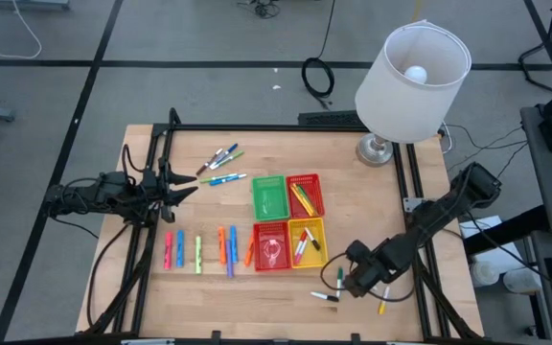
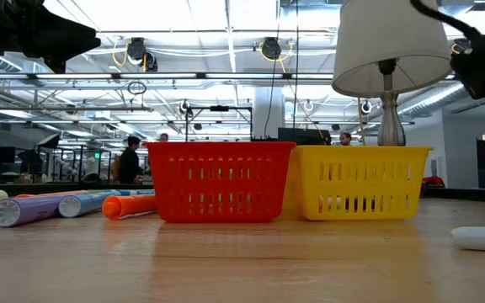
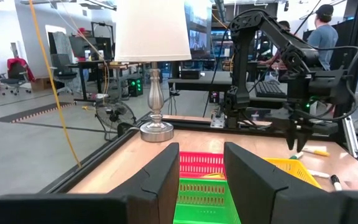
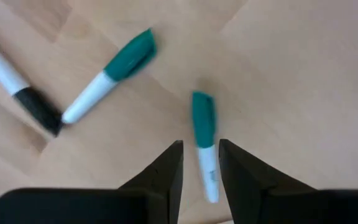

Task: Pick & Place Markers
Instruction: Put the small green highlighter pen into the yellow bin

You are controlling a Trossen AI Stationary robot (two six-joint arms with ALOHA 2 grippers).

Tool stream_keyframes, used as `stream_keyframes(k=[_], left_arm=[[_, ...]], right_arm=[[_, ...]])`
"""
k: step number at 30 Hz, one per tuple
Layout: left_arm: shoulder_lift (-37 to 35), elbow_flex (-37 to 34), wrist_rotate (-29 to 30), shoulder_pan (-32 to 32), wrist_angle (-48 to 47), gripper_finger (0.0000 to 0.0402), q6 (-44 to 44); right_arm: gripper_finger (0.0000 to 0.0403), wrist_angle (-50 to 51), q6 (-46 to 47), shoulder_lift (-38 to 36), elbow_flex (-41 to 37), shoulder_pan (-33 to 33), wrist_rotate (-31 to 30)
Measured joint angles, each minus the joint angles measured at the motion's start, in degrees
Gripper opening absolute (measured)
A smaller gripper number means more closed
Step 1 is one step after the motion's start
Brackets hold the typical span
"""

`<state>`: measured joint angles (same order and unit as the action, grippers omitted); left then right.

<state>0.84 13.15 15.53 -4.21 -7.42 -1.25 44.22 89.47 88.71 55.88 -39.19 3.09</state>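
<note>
R arm reaches in from table's right edge, elbow bent, forearm angled toward near-right part of table; right gripper (image 4: 199, 167) points straight down over a white marker w/ green cap (image 4: 204, 140). Fingers (image 4: 166, 171) slightly apart, hovering above marker's white barrel, not closed on it; pads don't touch it. Holding nothing.

Just beside: second green-capped marker (image 4: 112, 73) lying at an angle, and a white marker w/ black cap (image 4: 17, 87), tips nearly meeting. Yellow marker (image 1: 383, 307) just right of gripper in high view.

L arm stretched flat over table's left side, left gripper (image 3: 202, 177) facing right toward baskets, fingers (image 3: 163, 174) modestly apart, empty, above table.

Four baskets in 2x2 block mid-table: green basket (image 1: 268, 196), red basket (image 1: 306, 195) w/ markers in it, another red basket (image 1: 270, 245), yellow basket (image 1: 307, 241) w/ markers in it.

Row of markers (image 1: 199, 251) (pink, blue, green, orange, purple) on table left of baskets; small cluster (image 1: 220, 160) farther back. Lamp (image 1: 405, 81) at far right corner.
</note>
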Motion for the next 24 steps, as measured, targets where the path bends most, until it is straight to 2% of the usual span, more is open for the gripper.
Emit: stream_keyframes(k=[5,13,24], left_arm=[[0.0,0.0,0.0,0.02,-0.01,0.0134,0.01],[0.01,0.0,0.0,0.01,0.0,0.0134,0.0],[0.02,0.0,0.0,0.02,0.0,0.0134,0.02]], right_arm=[[0.0102,1.41,1.34,-0.04,-0.01,-1.89,0.08],[0.0112,-2.14,2.86,-0.04,-2.7,-3.13,0.02],[0.0112,-14.25,2.86,-0.28,-9.51,-3.07,0.02]])
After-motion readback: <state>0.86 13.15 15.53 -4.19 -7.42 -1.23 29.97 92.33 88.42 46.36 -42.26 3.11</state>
